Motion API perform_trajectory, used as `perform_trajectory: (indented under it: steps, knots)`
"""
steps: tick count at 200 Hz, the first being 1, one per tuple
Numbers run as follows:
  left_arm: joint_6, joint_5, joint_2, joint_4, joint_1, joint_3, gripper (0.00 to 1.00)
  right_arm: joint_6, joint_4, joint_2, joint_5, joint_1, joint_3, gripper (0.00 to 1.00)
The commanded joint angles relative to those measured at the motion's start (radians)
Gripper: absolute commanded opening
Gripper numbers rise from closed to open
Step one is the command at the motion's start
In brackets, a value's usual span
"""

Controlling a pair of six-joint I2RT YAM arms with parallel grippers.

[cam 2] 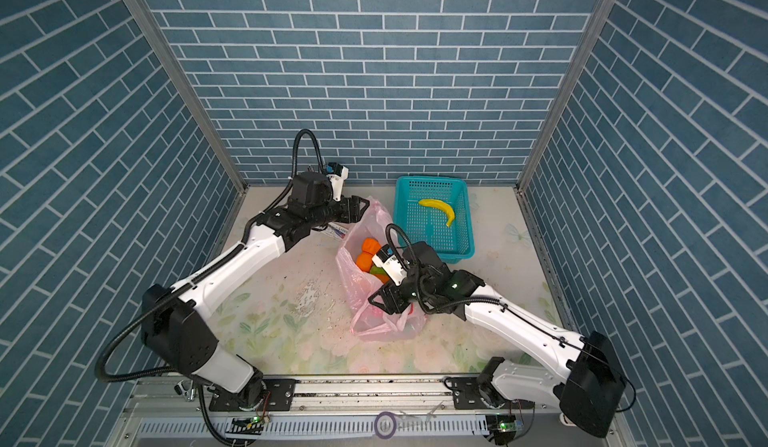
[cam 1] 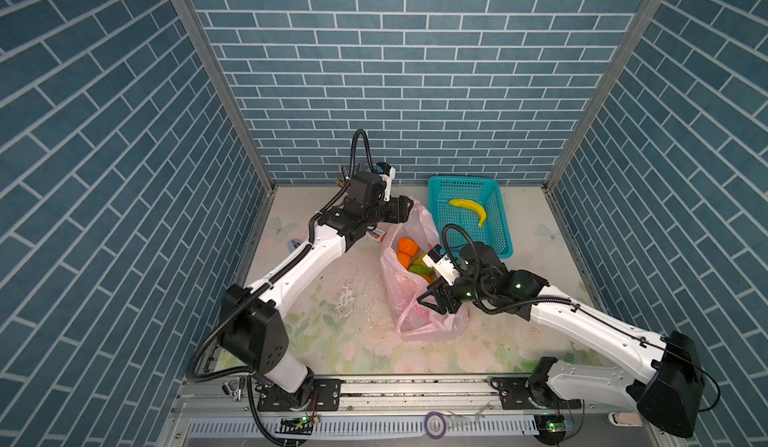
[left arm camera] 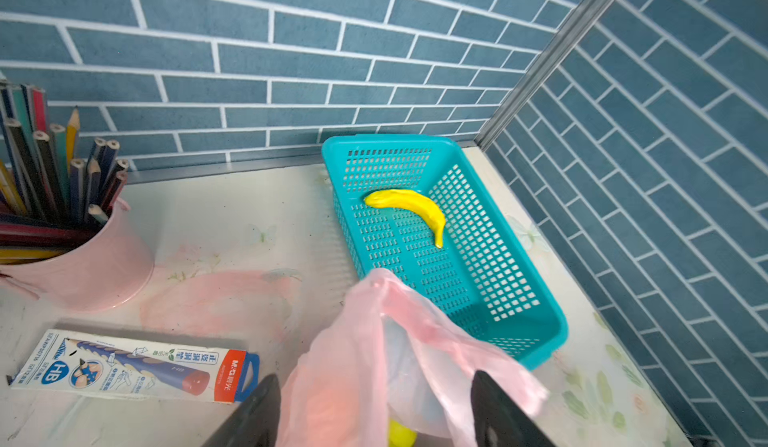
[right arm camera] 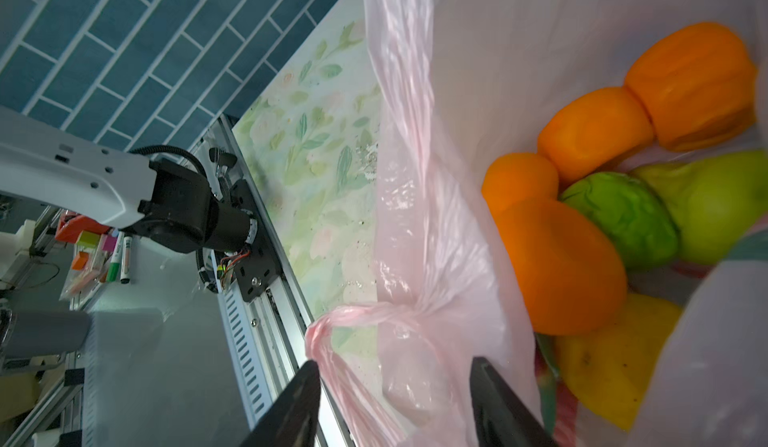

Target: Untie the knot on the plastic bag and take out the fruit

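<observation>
The pink plastic bag (cam 1: 399,295) (cam 2: 353,283) lies on the table with its mouth gaping open; no knot shows. Inside it is fruit: oranges (cam 1: 406,249) (right arm camera: 557,266), a green piece (right arm camera: 623,216) and a yellow lemon (right arm camera: 602,366). My left gripper (cam 1: 407,212) (left arm camera: 376,411) is open at the bag's far rim, with loose film hanging between its fingers. My right gripper (cam 1: 428,305) (right arm camera: 395,399) is open at the near rim. A twisted handle strip (right arm camera: 357,312) and slack film lie between its fingers, unpinched.
A teal mesh basket (cam 1: 469,183) (left arm camera: 557,332) holding a yellow banana (cam 1: 469,210) (left arm camera: 409,208) stands just right of the bag at the back. Behind my left arm are a pink pencil cup (left arm camera: 83,274) and a pencil box (left arm camera: 133,366). Crumbs dot the table left of the bag.
</observation>
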Motion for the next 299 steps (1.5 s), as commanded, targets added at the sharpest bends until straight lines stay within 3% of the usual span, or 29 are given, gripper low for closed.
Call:
perform_trajectory:
  steps: [1, 29, 44, 68, 107, 130, 163, 208, 225, 265, 299]
  knots:
    - [-0.046, -0.050, -0.063, -0.074, -0.025, -0.055, 0.73, 0.077, 0.141, -0.019, 0.059, -0.028, -0.004, 0.59]
    - [-0.122, -0.095, -0.174, -0.195, -0.050, -0.129, 0.73, 0.198, 0.215, 0.001, 0.158, -0.079, -0.016, 0.55]
    - [-0.187, -0.128, -0.221, -0.293, -0.077, -0.133, 0.73, 0.246, 0.168, 0.038, 0.204, -0.082, 0.022, 0.53]
    - [-0.309, -0.032, -0.243, -0.393, -0.100, -0.143, 0.82, 0.339, 0.012, 0.109, 0.246, -0.080, 0.117, 0.51]
    - [-0.357, -0.065, -0.237, -0.381, -0.195, -0.260, 0.87, 0.304, 0.012, 0.147, 0.261, 0.020, 0.089, 0.50]
    - [-0.344, -0.097, -0.249, -0.334, -0.211, -0.397, 0.85, 0.294, 0.096, 0.131, 0.194, 0.077, -0.021, 0.43]
    - [-0.346, -0.163, -0.324, -0.326, -0.222, -0.538, 0.70, 0.304, 0.167, 0.108, 0.137, 0.174, -0.119, 0.39]
    - [-0.378, -0.176, -0.451, -0.282, -0.273, -0.674, 0.70, 0.368, 0.201, 0.084, 0.138, 0.236, -0.188, 0.34]
    - [-0.385, -0.207, -0.512, -0.273, -0.317, -0.672, 0.70, 0.387, 0.207, 0.031, 0.164, 0.240, -0.186, 0.36]
    - [-0.381, -0.319, -0.592, -0.345, -0.387, -0.557, 0.77, 0.450, 0.182, -0.112, 0.353, 0.239, -0.168, 0.49]
    - [-0.291, -0.298, -0.588, -0.327, -0.419, -0.422, 0.78, 0.495, 0.087, -0.194, 0.496, 0.216, -0.127, 0.56]
